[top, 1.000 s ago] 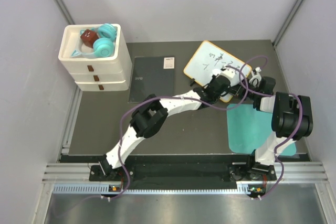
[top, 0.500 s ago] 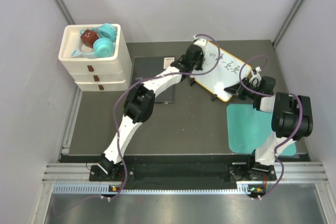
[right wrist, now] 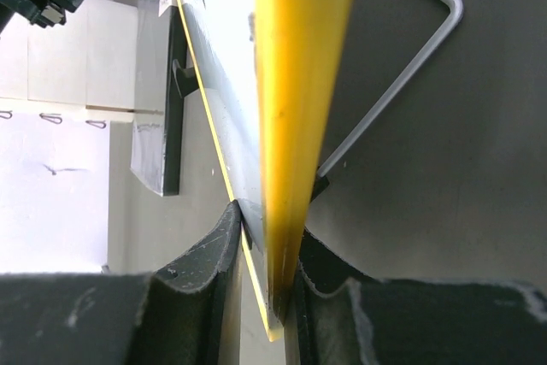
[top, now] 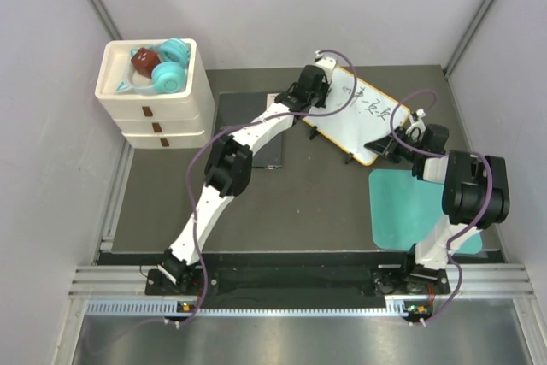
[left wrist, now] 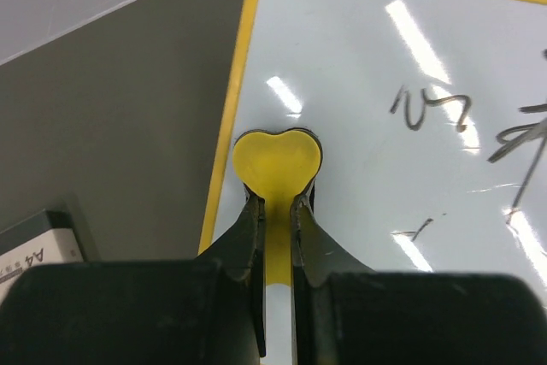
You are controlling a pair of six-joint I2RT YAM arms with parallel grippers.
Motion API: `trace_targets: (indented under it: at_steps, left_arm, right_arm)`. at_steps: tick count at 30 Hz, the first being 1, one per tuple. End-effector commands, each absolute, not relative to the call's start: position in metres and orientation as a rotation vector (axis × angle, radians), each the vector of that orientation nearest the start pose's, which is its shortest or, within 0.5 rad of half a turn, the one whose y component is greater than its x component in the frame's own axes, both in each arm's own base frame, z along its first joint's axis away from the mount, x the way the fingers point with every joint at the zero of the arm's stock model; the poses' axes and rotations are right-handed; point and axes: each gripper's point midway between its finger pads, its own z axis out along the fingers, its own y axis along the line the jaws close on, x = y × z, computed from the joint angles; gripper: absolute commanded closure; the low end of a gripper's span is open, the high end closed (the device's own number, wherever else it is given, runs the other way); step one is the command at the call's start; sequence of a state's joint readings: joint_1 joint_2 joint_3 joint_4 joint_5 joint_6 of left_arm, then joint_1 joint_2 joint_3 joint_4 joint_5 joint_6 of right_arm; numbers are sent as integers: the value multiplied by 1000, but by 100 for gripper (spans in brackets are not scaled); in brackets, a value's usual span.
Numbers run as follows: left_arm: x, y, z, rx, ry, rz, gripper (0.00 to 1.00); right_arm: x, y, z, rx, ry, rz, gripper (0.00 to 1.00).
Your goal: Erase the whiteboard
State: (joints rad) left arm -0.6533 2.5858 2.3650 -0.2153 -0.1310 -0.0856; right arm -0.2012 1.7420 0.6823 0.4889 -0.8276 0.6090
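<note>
The whiteboard [top: 344, 122], white with a yellow rim, lies tilted at the back right and carries dark handwritten marks [top: 373, 108]. My left gripper [top: 326, 81] is at its far left corner, shut on a yellow heart-shaped eraser [left wrist: 278, 156] that rests against the board [left wrist: 385, 66] just inside the rim. Marks [left wrist: 427, 113] lie to the eraser's right. My right gripper [top: 389, 148] is shut on the board's near right edge. In the right wrist view the yellow rim [right wrist: 299, 83] runs between the fingers [right wrist: 209, 254].
A white drawer unit [top: 154, 113] holding teal and brown things stands at the back left. A dark grey pad [top: 248, 130] with a white label lies left of the board. A teal mat [top: 410, 211] lies near the right arm. The board's wire stand [right wrist: 402, 83] shows underneath.
My left arm has swung from the board's near right part to its far left corner with the eraser. The right gripper has kept its hold on the edge.
</note>
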Motion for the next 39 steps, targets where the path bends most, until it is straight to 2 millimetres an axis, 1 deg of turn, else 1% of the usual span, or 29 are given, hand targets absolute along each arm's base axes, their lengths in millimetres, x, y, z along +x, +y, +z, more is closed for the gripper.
trace_targets:
  at_steps: [1,2,3,5,6,8,9,11,12,13,14,17,21,24,25,26,28,29,31,32,34,35,39]
  left_arm:
    - [509,-494,87,790,1921,-653,100]
    - [500,-503,89,835,1898,-669,100]
    - [486,-518,93,915,1849,-662,100]
    - [466,-535,95,1020,1799,-646,100]
    - [447,-552,95,1115,1738,-621,100]
    - [426,-567,91,1201,1695,-588,100]
    - [408,-580,91,1269,1644,-581,100]
    - [397,-590,91,1299,1609,-565,100]
    - [387,-598,90,1319,1590,-560,100]
    - [386,-600,91,1316,1584,-554,100]
    - [388,-603,93,1302,1578,-548,100]
    - [401,-598,96,1246,1592,-476,100]
    - [428,-575,101,1170,1621,-315,100]
    - [445,-558,106,1114,1646,-254,100]
    - [451,-549,105,1089,1665,-227,100]
    - [459,-542,115,1051,1672,-227,100]
    - [468,-531,121,996,1695,-231,100]
    - [479,-520,123,968,1710,-218,100]
    - [488,-506,126,918,1741,-212,100]
    - [497,-496,126,888,1756,-207,100]
    - [505,-483,130,819,1790,-225,100]
    - [515,-472,131,781,1807,-232,100]
    - [534,-451,141,672,1842,-296,100]
  right_arm:
    - [354,64,19,523,2287,1060,100]
    - [353,64,19,523,2287,1061,100]
    - [353,64,19,521,2288,1062,100]
    - [353,65,18,521,2289,1064,100]
    - [353,65,18,521,2289,1064,100]
    - [353,65,19,520,2287,1066,100]
    - [353,65,19,520,2288,1068,100]
    - [353,65,19,515,2287,1070,100]
    - [353,65,19,518,2288,1071,100]
    - [353,66,18,519,2288,1074,100]
    - [353,66,19,510,2288,1074,100]
    - [351,68,19,498,2292,1072,100]
    - [348,73,17,474,2322,1032,100]
    - [343,78,17,453,2343,1027,100]
    - [342,79,17,448,2347,1027,100]
    - [338,81,15,444,2360,1029,100]
    - [334,83,14,435,2369,1036,100]
    - [330,84,13,433,2375,1037,100]
    - [325,84,13,432,2378,1030,100]
    - [319,84,12,432,2381,1026,100]
    - [313,84,13,425,2381,1017,100]
    - [308,85,12,424,2384,1014,100]
    - [306,85,13,408,2379,1007,100]
